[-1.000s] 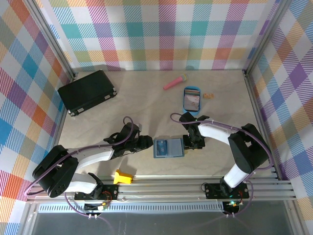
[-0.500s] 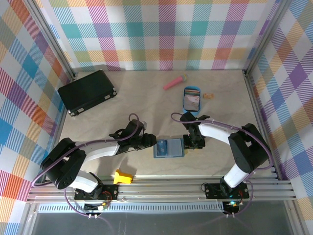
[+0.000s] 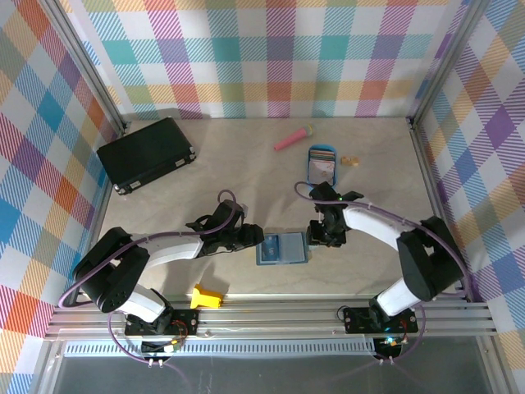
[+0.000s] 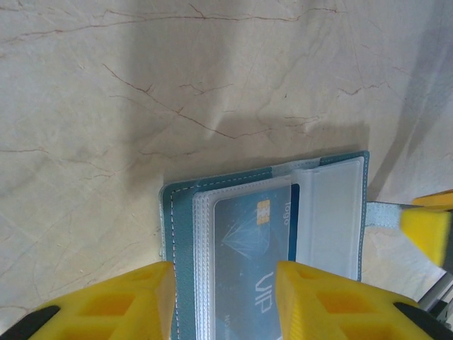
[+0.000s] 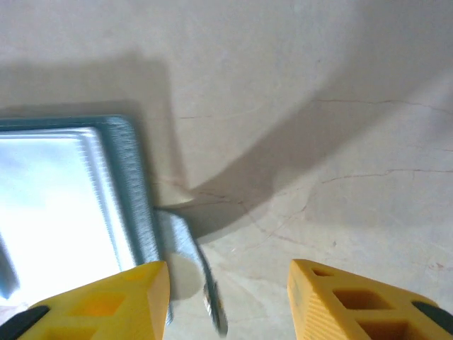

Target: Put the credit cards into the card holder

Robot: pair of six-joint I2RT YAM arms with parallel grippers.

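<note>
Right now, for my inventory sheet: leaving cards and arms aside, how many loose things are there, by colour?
Black: 1, case
Pink: 1, stick
Blue or teal: 2, tray, card holder
Tan: 1, small piece
Yellow: 1, block
Total: 6

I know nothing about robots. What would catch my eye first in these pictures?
First the loud plaid walls, then the open teal card holder at mid-table, with the left tool at its left edge and the right tool at its right. Up close, a blue VIP card sits in its clear sleeve. Farther back lie a black case on the left and a blue tray holding cards on the right.
</note>
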